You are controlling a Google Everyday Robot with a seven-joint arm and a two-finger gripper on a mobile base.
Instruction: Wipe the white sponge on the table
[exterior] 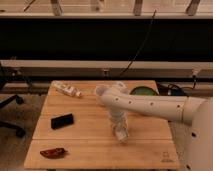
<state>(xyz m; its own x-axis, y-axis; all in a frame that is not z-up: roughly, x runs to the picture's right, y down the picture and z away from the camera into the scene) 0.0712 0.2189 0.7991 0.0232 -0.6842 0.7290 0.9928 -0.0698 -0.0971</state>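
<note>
My gripper (120,131) points straight down over the middle right of the light wooden table (90,140), at the end of the white arm that reaches in from the right. A small off-white block, the white sponge (121,135), sits at the gripper's tip, held against the tabletop. The fingers are closed on it and hide much of it.
A translucent white cup (100,91) stands just behind the arm. A white tube-like packet with red marks (68,90) lies at the back left. A black phone-like object (62,120) lies at the left and a red object (52,152) at the front left. A green object (142,91) is at the back right, and a dark logo (167,158) marks the front right corner.
</note>
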